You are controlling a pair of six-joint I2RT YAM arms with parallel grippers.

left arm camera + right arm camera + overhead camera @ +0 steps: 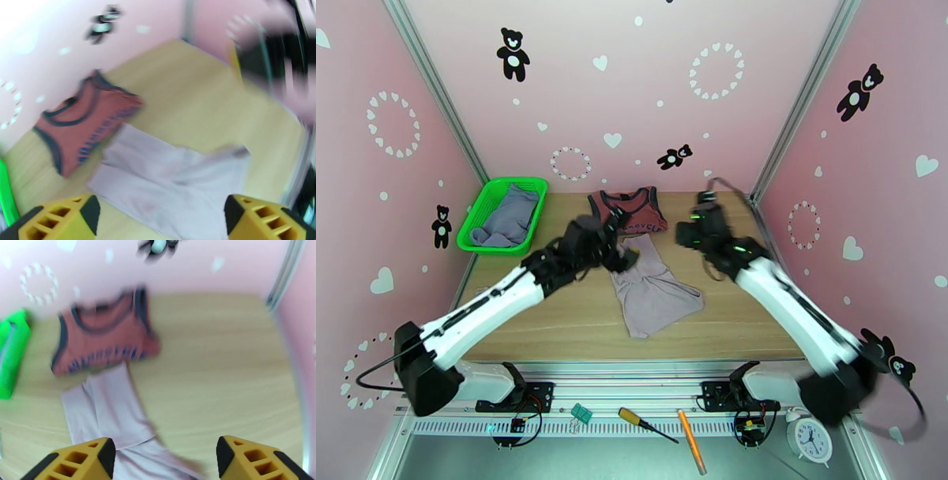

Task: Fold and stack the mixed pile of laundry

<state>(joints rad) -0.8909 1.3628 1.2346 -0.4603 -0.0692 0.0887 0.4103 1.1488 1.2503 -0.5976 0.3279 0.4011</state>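
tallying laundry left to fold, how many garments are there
3: rust-red top at the far middle, lilac shirt just nearer, blue-grey piece in the green basket; more may hide beneath.

light: bright, even | wrist views: motion-blurred | top view: sharp, edges bowed

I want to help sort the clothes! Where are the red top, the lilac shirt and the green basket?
red top (636,207), top view, its chest.
lilac shirt (656,296), top view, its middle.
green basket (474,215), top view, its left wall.
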